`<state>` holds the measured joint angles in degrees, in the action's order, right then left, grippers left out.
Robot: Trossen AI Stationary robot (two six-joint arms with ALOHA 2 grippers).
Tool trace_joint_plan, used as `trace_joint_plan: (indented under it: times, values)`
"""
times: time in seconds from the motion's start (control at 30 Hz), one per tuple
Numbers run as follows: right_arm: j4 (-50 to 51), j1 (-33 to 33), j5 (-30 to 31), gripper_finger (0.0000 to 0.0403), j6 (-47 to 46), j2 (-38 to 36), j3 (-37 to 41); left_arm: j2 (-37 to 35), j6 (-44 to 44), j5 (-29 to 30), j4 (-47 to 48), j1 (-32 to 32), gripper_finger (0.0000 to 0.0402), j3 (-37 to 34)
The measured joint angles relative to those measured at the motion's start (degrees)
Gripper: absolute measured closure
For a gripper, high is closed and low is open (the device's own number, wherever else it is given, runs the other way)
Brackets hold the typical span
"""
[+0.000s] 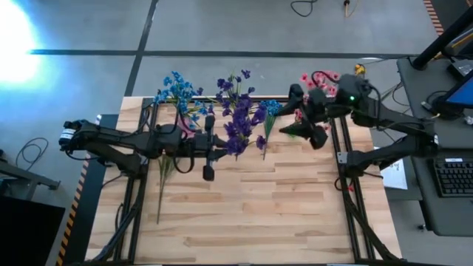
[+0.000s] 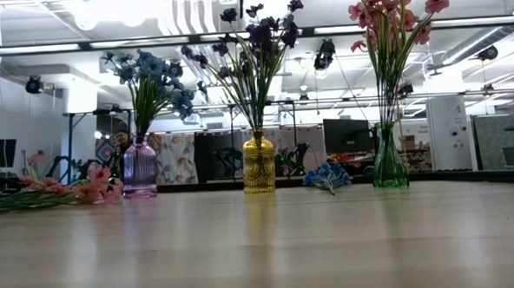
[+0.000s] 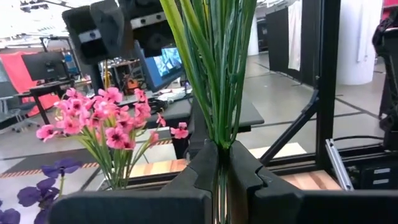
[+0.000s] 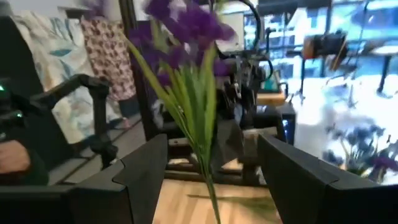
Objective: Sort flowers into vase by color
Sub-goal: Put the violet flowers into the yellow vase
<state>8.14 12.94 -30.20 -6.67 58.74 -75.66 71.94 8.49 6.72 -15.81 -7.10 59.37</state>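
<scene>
Three glass vases stand along the table's far edge: a purple one [image 2: 139, 169] with blue flowers, a yellow one [image 2: 259, 164] with dark purple flowers, and a green one [image 2: 388, 164] with pink flowers. My left gripper [image 1: 223, 151] [image 3: 222, 180] is mid-table near the purple blossoms, shut on a purple sprig [image 1: 238, 139] [image 4: 186, 28]. My right gripper [image 1: 309, 133] [image 4: 211, 158] is open at the far right and faces that sprig from a distance. A blue sprig [image 2: 328, 176] and pink sprigs [image 2: 63, 191] lie flat on the table. My left gripper pinches the purple sprig's bundle of green stems and leaves [image 3: 219, 134] between its two fingers [image 3: 199, 174]. It comes level from the table's left, and the fingers lie across the stems. The sprig stands upright with its blossoms above the fingers. Its lower stem [image 4: 213, 199] runs out of frame.
The loose pink sprigs [image 1: 185, 127] and a long green stem [image 1: 161, 185] lie under my left arm near the left edge. The blue sprig [image 1: 269, 112] lies between the two grippers. The near half of the wooden table [image 1: 259, 222] is bare except for the long green stem reaching into it at the left.
</scene>
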Motion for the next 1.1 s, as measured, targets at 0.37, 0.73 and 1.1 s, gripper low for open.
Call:
trace_joint_plan:
  times: [0.37,0.73,1.1]
  values:
    - [5.55,-10.17,14.3,0.0161,5.84,1.74,-4.73,0.08,-0.51,-0.25,-0.12,-2.77,0.0401,0.0]
    - [4.94,-20.35,24.28,0.0161,9.56,8.35,-5.05,2.12,-1.51,-0.26,-3.57,-5.01,0.0401,-0.04]
    - [3.11,-22.85,28.87,0.0158,7.53,16.65,-11.17,3.19,-1.55,-0.28,-9.07,-5.43,0.0401,-0.09]
